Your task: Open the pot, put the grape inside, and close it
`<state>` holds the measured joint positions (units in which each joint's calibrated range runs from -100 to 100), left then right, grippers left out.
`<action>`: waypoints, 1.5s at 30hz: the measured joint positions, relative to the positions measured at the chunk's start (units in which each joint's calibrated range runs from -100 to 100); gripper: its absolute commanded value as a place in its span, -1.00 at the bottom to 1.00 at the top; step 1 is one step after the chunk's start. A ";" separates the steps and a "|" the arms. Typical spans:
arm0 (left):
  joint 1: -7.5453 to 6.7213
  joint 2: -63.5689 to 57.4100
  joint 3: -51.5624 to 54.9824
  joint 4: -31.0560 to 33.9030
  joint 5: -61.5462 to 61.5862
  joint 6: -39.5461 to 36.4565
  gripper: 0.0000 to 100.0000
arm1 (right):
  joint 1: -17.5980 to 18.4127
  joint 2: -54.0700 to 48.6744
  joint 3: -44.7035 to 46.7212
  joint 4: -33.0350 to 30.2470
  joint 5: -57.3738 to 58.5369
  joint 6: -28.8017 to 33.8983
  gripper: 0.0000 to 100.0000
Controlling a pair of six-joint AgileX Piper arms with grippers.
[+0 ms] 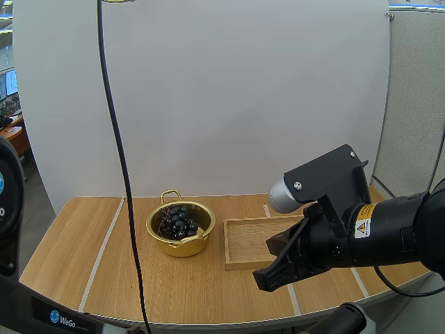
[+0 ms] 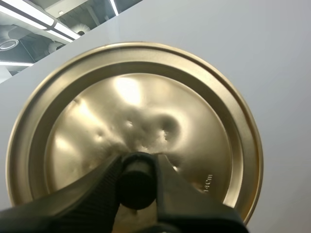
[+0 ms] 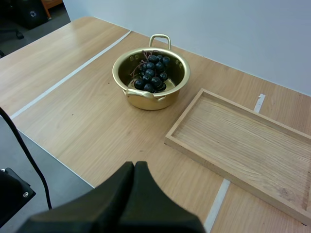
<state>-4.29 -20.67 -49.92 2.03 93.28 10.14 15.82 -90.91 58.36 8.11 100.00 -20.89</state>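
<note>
Already the pot [image 1: 182, 248] stands open on the table [image 1: 83, 236], left of centre and nearer the back edge than the front, with the bunch of grapes [image 1: 177, 221] lying inside it. Beside it, toward the right edge, lies the wooden tray [image 1: 243, 243] — near the pot but not touching it. The left gripper [image 2: 138, 167] pinches the black knob [image 2: 137, 183] of the gold lid [image 2: 146, 107], which is held off the pot. The right gripper [image 1: 268, 278] — fingers pressed together on nothing — hangs above the front edge, by the tray's front rim.
</note>
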 measured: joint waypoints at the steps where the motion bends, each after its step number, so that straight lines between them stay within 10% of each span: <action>1: 0.00 0.00 0.00 0.00 0.00 0.00 -1.00 | 0.00 0.00 0.00 0.00 0.00 0.00 -1.00; 26: 0.00 2.65 0.38 0.00 6.72 3.91 -1.00 | 0.00 0.00 0.00 0.00 0.00 0.00 -1.00; 45: 0.00 -0.05 22.20 -2.79 6.72 5.99 -1.00 | -0.09 0.00 0.00 0.00 -0.58 0.00 -1.00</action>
<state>-4.29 -20.72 -27.73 -0.75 100.00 16.13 15.73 -90.91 58.36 8.11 99.42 -20.89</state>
